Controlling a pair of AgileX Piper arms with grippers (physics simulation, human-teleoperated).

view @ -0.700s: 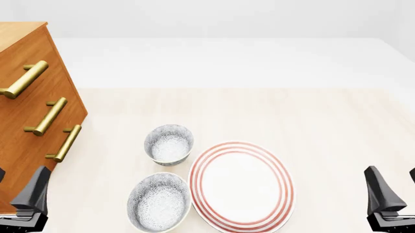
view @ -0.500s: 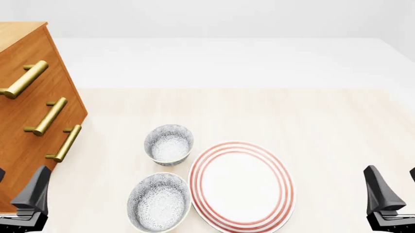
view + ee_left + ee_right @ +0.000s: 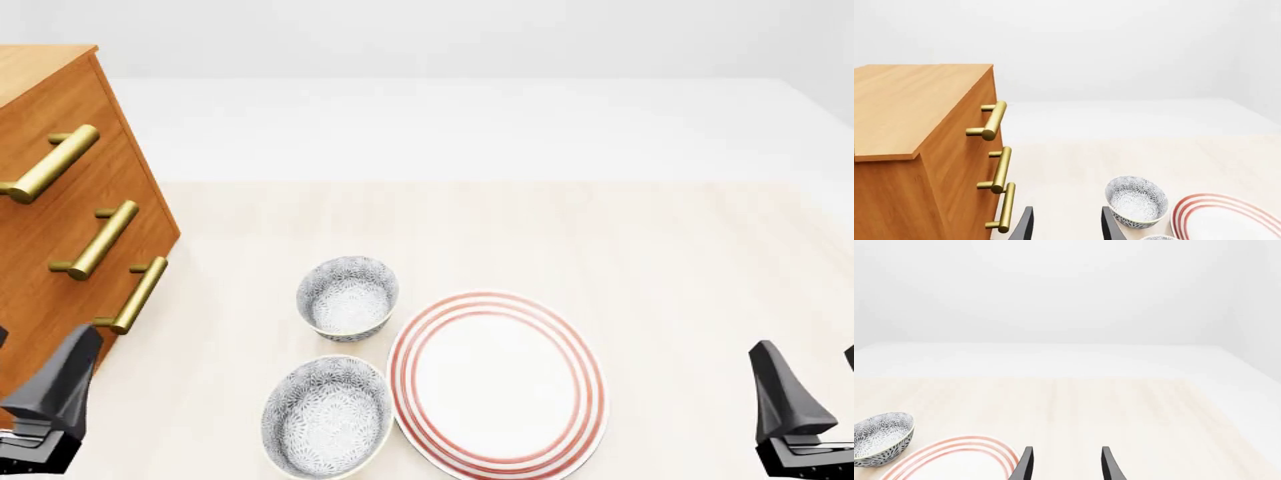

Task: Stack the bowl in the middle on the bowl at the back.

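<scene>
Pale wood table (image 3: 694,250): wider speckled bowl (image 3: 327,416) sits just left of red-ringed plate (image 3: 497,381), narrower bowl (image 3: 347,297) right behind it. Left gripper (image 3: 1066,227) and right gripper (image 3: 1066,466) both spread, holding nothing, well apart from plate.

words: none to read | numbers: none | labels or brands: none | signs: none | bowls, plate, drawers: only patterns, rings and plain wood, no writing

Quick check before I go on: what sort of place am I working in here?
Likely a simulated home dining or kitchen tabletop: a pale wooden table with two speckled bowls, a red-ringed plate, and a wooden drawer cabinet with brass handles.
</scene>
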